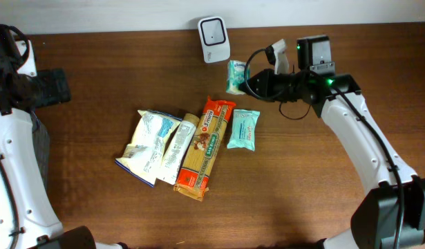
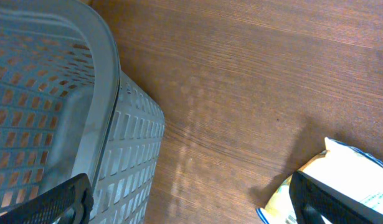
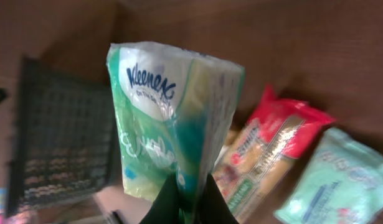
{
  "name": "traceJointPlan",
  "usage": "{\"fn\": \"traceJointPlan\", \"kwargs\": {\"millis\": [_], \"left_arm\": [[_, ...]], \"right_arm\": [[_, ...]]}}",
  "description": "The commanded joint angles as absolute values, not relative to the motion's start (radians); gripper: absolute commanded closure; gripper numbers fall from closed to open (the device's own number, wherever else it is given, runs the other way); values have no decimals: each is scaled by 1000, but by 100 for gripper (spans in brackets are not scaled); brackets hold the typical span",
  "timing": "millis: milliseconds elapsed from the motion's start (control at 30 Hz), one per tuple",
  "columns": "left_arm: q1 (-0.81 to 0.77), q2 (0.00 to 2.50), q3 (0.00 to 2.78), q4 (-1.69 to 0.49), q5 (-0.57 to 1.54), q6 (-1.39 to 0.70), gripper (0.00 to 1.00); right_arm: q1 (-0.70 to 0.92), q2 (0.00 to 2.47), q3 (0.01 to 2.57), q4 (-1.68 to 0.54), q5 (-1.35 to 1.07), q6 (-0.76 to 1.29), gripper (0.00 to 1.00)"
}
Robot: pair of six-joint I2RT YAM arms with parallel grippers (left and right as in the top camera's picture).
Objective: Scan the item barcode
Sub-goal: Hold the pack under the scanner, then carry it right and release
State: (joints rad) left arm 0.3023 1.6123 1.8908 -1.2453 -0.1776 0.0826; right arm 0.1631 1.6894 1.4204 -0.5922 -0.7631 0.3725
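Over the brown table (image 1: 323,200), beside a grey basket (image 2: 110,93), the left gripper (image 2: 191,205) gapes wide and empty, while the right gripper (image 3: 185,200) pinches tight the Kleenex pack (image 3: 172,118), held near the white scanner (image 1: 214,39), long axis aimed roughly toward it.

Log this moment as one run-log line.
step: scan | right jaws: shut on Kleenex pack, near scanner | left jaws: open, empty, beside basket | other packets: lying mid-table
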Motion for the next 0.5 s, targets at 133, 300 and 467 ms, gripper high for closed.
{"fn": "traceJointPlan", "kwargs": {"millis": [133,300,467], "left_arm": [[304,1600,1897,-1244,-188,83,1],[304,1600,1897,-1244,-188,83,1],[304,1600,1897,-1244,-188,83,1]], "right_arm": [[288,1922,2078,-986,-114,60,96],[387,2127,2148,-741,258,-167,96],[426,2337,2148,-453,495,-506,96]]}}
